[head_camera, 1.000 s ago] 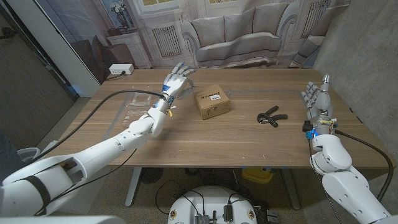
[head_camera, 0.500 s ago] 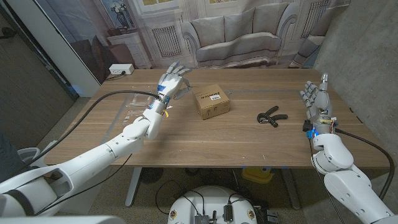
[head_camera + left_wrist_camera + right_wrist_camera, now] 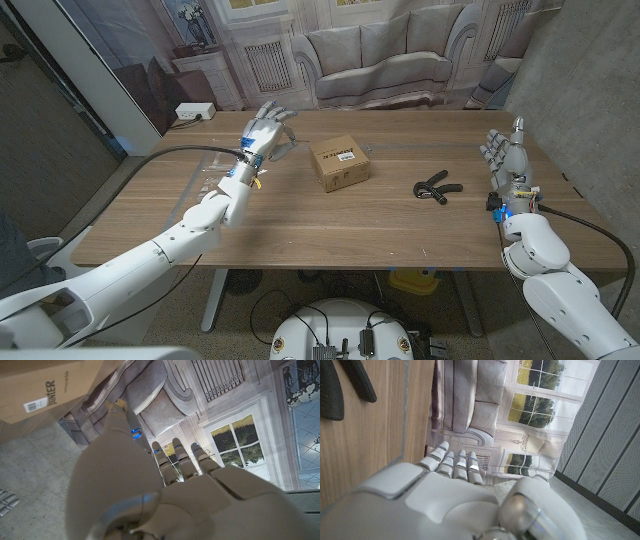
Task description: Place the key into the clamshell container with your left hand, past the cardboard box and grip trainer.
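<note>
Left robot hand point(image 3: 262, 127) farther left, above clamshell container point(image 3: 215, 172)

Wooden table point(image 3: 330, 225): we are seeing it standing before a printed backdrop point(image 3: 400, 40) (sofa, radiator and windows pictured on it). White power strip point(image 3: 194, 111): lying at the far left corner. Black cable point(image 3: 175, 153): trailing across the left side of the tabletop.
</note>
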You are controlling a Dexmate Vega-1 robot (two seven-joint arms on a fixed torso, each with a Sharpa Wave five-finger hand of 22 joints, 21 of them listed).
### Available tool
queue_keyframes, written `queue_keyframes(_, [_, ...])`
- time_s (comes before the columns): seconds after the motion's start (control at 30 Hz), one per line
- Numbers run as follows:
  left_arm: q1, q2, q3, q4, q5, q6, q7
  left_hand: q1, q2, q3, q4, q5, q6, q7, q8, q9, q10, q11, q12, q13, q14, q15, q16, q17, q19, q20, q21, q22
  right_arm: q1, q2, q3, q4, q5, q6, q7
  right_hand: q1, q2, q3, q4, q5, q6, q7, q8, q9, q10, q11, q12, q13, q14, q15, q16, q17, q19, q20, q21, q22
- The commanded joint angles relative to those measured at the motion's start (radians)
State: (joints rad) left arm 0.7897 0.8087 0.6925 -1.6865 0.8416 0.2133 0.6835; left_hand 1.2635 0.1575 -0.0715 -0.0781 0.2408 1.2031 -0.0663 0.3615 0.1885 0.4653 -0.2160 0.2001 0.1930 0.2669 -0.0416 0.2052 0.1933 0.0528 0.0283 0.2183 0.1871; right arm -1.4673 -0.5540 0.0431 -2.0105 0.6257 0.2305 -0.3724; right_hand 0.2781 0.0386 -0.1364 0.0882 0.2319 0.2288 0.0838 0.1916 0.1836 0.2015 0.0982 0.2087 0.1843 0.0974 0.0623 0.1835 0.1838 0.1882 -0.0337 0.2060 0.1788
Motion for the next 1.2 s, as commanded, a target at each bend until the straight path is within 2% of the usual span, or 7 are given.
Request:
queue_keyframes(0.03, [0.089, 0.030, -0.090, -0.072, -0.045, 0.021, -0.014, -0.003, -0.005, -0.002, 0.008, 0.005, 0.004, -0.006, -0.002, 0.002, -0.003, -0.001, 0.000, 0.003, -0.001, -0.145, -0.004, 0.002, -0.004, -0.003, -0.001, 0.002, 0.001, -0.005, 0.009, -0.001, 0.005, -0.006, 0.009, 0.001, 0.002, -0.009, 0.001, 0.002, 0.012, 0.003, 0.005, 0.005, 0.013, 0.001, 0.007, 0.002, 0.007, -0.001, 0.005, 0.002, 0.010, 0.003, 0.000, 0.005])
queue_keyframes(0.17, [0.134, 0.035, -0.116, -0.094, -0.068, 0.039, -0.002, -0.003, -0.004, -0.001, 0.009, 0.005, 0.004, -0.006, -0.002, 0.002, -0.001, -0.001, 0.000, 0.003, 0.000, -0.146, -0.003, 0.002, -0.003, -0.003, -0.001, 0.002, 0.001, -0.011, 0.013, 0.002, 0.016, -0.020, 0.014, 0.001, 0.002, -0.009, 0.001, 0.002, 0.012, 0.003, 0.005, 0.005, 0.012, -0.001, 0.007, 0.003, 0.006, -0.001, 0.005, 0.002, 0.010, 0.003, 0.000, 0.005])
queue_keyframes(0.47, [0.238, 0.104, -0.185, -0.166, -0.096, 0.061, 0.002, -0.003, -0.005, -0.001, 0.011, 0.005, 0.005, -0.005, -0.002, 0.003, 0.005, -0.001, 0.001, 0.004, 0.003, -0.148, -0.003, 0.002, -0.002, -0.005, -0.001, 0.002, 0.008, -0.027, -0.008, -0.023, 0.005, -0.051, 0.010, 0.001, 0.003, -0.011, 0.001, 0.002, 0.011, 0.003, 0.005, 0.005, 0.014, 0.001, 0.008, 0.003, 0.007, 0.001, 0.005, 0.002, 0.011, 0.003, -0.001, 0.005])
queue_keyframes(0.63, [0.314, 0.152, -0.256, -0.219, -0.130, 0.074, 0.018, -0.002, -0.006, -0.001, 0.012, 0.005, 0.006, -0.008, -0.002, 0.003, 0.006, -0.001, 0.001, 0.004, 0.004, -0.148, -0.003, 0.002, -0.002, -0.006, -0.001, 0.002, 0.016, -0.024, -0.021, -0.029, -0.013, -0.052, -0.003, 0.000, 0.003, -0.011, 0.001, 0.003, 0.012, 0.003, 0.005, 0.005, 0.014, -0.001, 0.007, 0.003, 0.007, 0.002, 0.005, 0.002, 0.011, 0.003, -0.001, 0.005])
queue_keyframes(0.8, [0.369, 0.179, -0.315, -0.244, -0.164, 0.079, 0.026, -0.002, -0.006, -0.001, 0.013, 0.005, 0.005, -0.007, -0.003, 0.003, 0.006, -0.001, 0.000, 0.004, 0.002, -0.148, -0.004, 0.002, -0.002, -0.004, -0.001, 0.002, 0.026, -0.012, -0.040, -0.031, -0.027, -0.046, -0.016, 0.000, 0.004, -0.012, 0.001, 0.003, 0.012, 0.003, 0.005, 0.005, 0.015, 0.000, 0.008, 0.003, 0.007, 0.001, 0.005, 0.002, 0.011, 0.003, -0.001, 0.005])
queue_keyframes(0.93, [0.390, 0.180, -0.345, -0.245, -0.189, 0.075, 0.029, -0.002, -0.006, -0.001, 0.014, 0.005, 0.006, -0.007, -0.002, 0.003, 0.007, -0.001, 0.000, 0.004, 0.002, -0.148, -0.004, 0.002, -0.002, -0.004, -0.001, 0.002, 0.029, -0.005, -0.048, -0.028, -0.033, -0.038, -0.022, 0.000, 0.004, -0.012, 0.001, 0.003, 0.012, 0.004, 0.005, 0.005, 0.015, 0.001, 0.008, 0.003, 0.007, 0.000, 0.005, 0.002, 0.011, 0.003, -0.001, 0.005])
queue_keyframes(1.2, [0.394, 0.162, -0.365, -0.213, -0.211, 0.074, 0.040, -0.002, -0.006, -0.001, 0.016, 0.004, 0.005, -0.008, -0.003, 0.003, 0.007, -0.001, -0.001, 0.004, 0.004, -0.149, -0.004, 0.002, -0.001, -0.005, -0.001, 0.002, 0.014, 0.001, -0.044, -0.035, -0.044, -0.033, -0.041, 0.000, 0.005, -0.013, 0.001, 0.003, 0.015, 0.005, 0.006, 0.005, 0.016, -0.003, 0.008, 0.003, 0.007, 0.000, 0.005, 0.002, 0.011, 0.004, -0.002, 0.005])
